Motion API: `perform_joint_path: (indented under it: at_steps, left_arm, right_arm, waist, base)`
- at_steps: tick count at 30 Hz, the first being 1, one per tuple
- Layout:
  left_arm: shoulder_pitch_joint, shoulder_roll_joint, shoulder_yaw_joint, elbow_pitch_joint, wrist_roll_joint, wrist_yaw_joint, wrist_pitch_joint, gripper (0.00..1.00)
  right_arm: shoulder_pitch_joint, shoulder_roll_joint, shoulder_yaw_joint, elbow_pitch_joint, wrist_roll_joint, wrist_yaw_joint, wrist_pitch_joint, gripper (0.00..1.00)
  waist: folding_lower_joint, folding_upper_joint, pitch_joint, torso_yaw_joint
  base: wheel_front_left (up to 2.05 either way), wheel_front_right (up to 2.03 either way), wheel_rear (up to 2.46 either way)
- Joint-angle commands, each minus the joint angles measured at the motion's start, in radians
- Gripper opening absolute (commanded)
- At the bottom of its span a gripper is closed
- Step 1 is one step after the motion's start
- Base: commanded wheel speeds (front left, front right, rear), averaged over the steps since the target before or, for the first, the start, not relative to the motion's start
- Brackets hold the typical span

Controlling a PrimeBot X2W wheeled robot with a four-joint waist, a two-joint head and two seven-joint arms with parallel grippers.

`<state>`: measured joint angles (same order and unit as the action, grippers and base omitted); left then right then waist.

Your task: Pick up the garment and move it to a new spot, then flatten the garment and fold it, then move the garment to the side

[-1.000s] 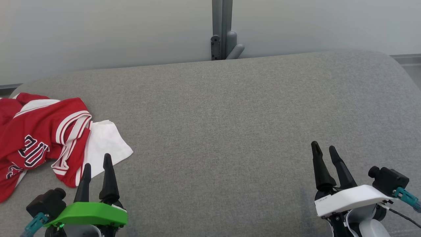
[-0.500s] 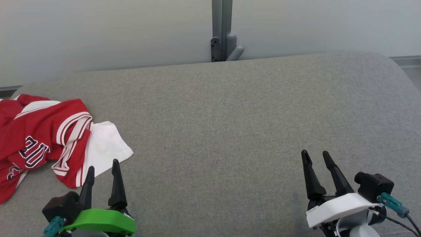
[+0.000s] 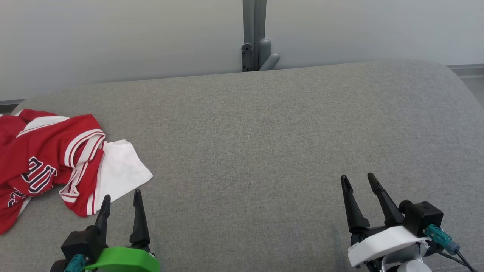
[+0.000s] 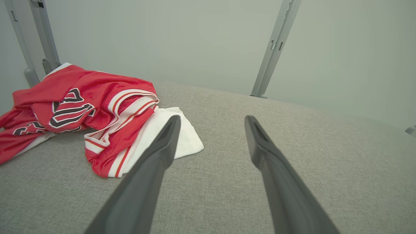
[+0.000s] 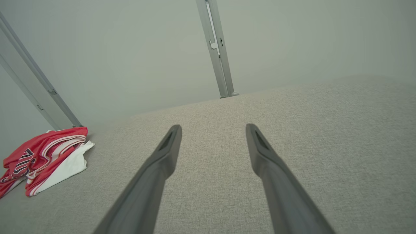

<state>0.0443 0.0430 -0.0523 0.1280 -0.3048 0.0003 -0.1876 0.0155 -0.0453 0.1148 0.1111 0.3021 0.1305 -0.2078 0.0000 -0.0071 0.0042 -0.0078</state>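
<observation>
The garment (image 3: pixel 49 162) is a crumpled red and white jersey with dark lettering, lying at the left end of the grey cushioned surface (image 3: pixel 249 143). A white flap of it spreads toward the middle. The left wrist view has the garment (image 4: pixel 84 110) just ahead and left of the fingers. My left gripper (image 3: pixel 121 196) is open at the lower left, just right of the garment's near corner and apart from it. My right gripper (image 3: pixel 358 179) is open at the lower right, over bare fabric. In the right wrist view the garment (image 5: pixel 42 159) lies far left.
A grey metal post with a bracket (image 3: pixel 255 45) stands behind the surface's far edge, against a pale wall. The surface's rounded corner falls away at the right. A wide stretch of bare grey fabric lies between the two grippers.
Both grippers have drawn back toward the lower edge of the head view, the left drifting slightly right and the right slightly left. The garment has not moved.
</observation>
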Motion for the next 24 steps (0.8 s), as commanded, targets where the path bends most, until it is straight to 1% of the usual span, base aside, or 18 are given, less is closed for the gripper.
perform_joint_path:
  at_steps: [1,7,24]
  left_arm:
    - [0.009,0.008,0.0,-0.005,0.024,0.006,-0.012,1.0]
    - [0.015,0.009,0.001,-0.008,0.061,0.008,-0.027,1.0]
    - [0.023,0.01,0.008,0.004,0.122,-0.008,-0.062,1.0]
  right_arm:
    - [0.005,-0.006,0.003,-0.012,-0.026,0.0,-0.01,1.0]
    - [0.01,-0.006,0.007,-0.019,-0.078,0.0,-0.02,1.0]
    - [0.019,-0.006,0.006,-0.036,-0.211,0.0,-0.045,1.0]
  waist:
    - [0.0,0.0053,0.0,0.0]
    - [0.0,0.0057,0.001,0.0]
    - [0.0,0.0066,0.002,-0.003]
  base:
    - [0.0,0.0,0.0]
    - [0.0,0.0,0.0]
    - [0.0,0.0,0.0]
